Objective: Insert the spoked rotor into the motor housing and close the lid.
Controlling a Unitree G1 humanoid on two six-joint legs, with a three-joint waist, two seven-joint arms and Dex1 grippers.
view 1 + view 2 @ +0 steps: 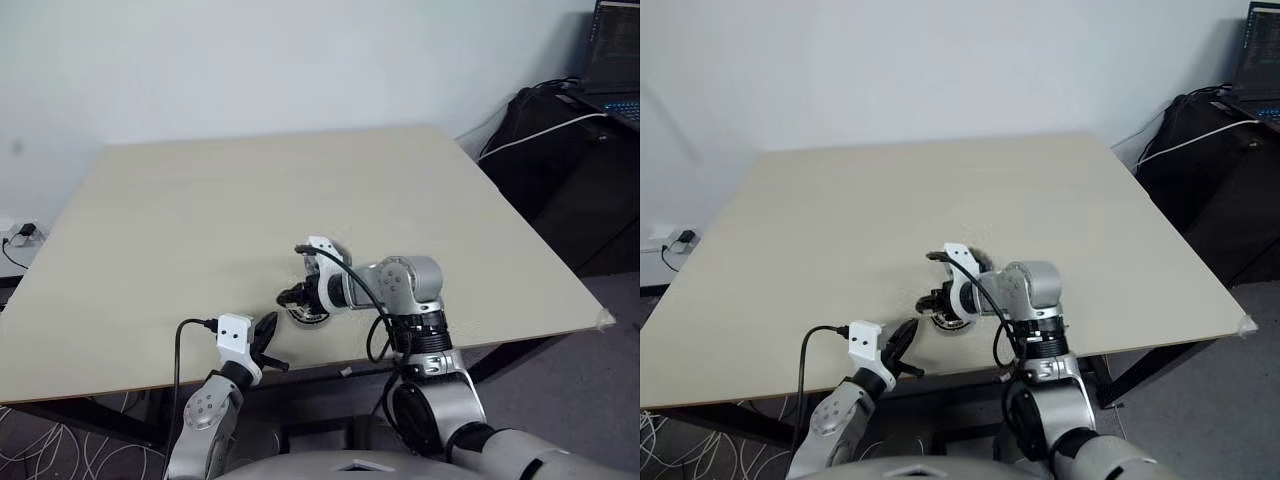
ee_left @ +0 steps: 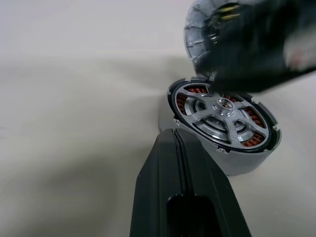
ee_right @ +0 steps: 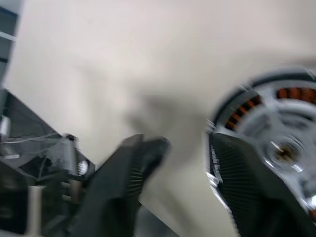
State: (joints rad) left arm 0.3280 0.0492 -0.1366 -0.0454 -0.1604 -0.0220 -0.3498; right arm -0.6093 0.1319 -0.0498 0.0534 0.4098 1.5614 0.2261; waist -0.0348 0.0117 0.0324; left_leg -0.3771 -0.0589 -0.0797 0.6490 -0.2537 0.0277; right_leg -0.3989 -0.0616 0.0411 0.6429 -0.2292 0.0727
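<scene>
The motor housing (image 2: 237, 155), a grey ring with copper windings, rests near the table's front edge (image 1: 308, 313). The spoked rotor (image 2: 224, 111) lies inside it, silver spokes and hub up, windings showing through the gaps. My right gripper (image 3: 187, 143) hovers just above it, pointing left and down, open with nothing between its fingers; one finger (image 3: 242, 182) overlaps the housing's rim. To the housing's near left, my left gripper (image 2: 173, 134) is shut and empty, its tip close to the housing's side (image 1: 270, 328). I cannot make out the lid.
The beige table (image 1: 250, 190) stretches far back and to both sides. Its front edge (image 1: 100, 385) runs just before my left gripper. Off the table at the right stand a black bag (image 1: 560, 150) and a laptop (image 1: 615, 60).
</scene>
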